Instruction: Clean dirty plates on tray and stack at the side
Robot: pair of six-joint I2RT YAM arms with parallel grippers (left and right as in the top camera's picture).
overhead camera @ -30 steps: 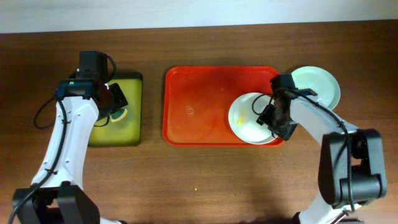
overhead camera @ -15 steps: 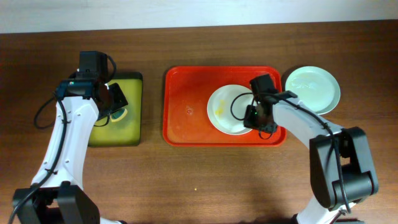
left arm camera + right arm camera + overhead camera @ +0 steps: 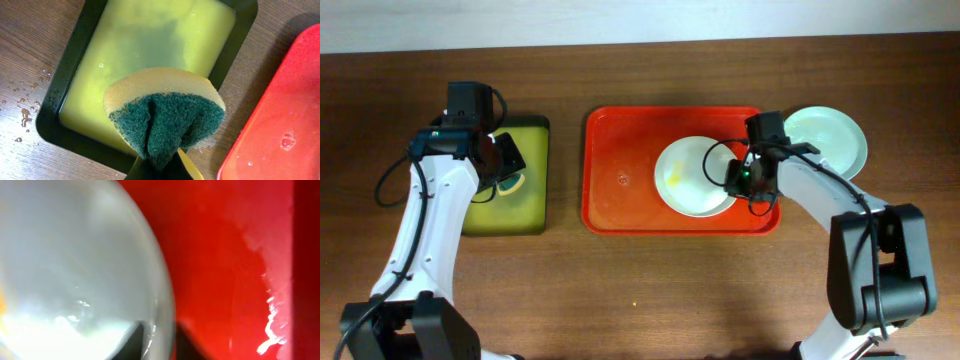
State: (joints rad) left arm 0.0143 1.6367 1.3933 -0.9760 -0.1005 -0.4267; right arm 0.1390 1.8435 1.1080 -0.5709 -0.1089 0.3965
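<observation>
Surface: brown wood [image 3: 640, 300] under a pale wall strip [image 3: 640, 20]; I work two arms over it from afar.
Count: I tally two plates in view, two trays and one sponge.
Red tray [image 3: 610, 210]: sits mid-surface, long side across, with its left half bare but for a few wet beads [image 3: 625, 178].
White plate [image 3: 695, 185]: lies in the red tray's right half with a yellow smear on its left side. Its right edge is about half a plate's width from the tray's right rim.
Mint plate [image 3: 830, 140]: rests on the wood outside the red tray, just beside its far right corner.
Right jaws: they straddle the white plate's right rim, one finger on each side. I cannot tell whether they press it.
Left jaws: clenched on a folded sponge [image 3: 165, 115], yellow outside and green scourer inside, held above the small tray.
Small tray [image 3: 64, 85]: dark-rimmed, filled with yellow-green liquid, left of the red tray.
Room: a bare strip of wood parts the two trays, and wide wood runs along the near edge. Droplets [image 3: 24, 112] spot the wood beside the small tray.
</observation>
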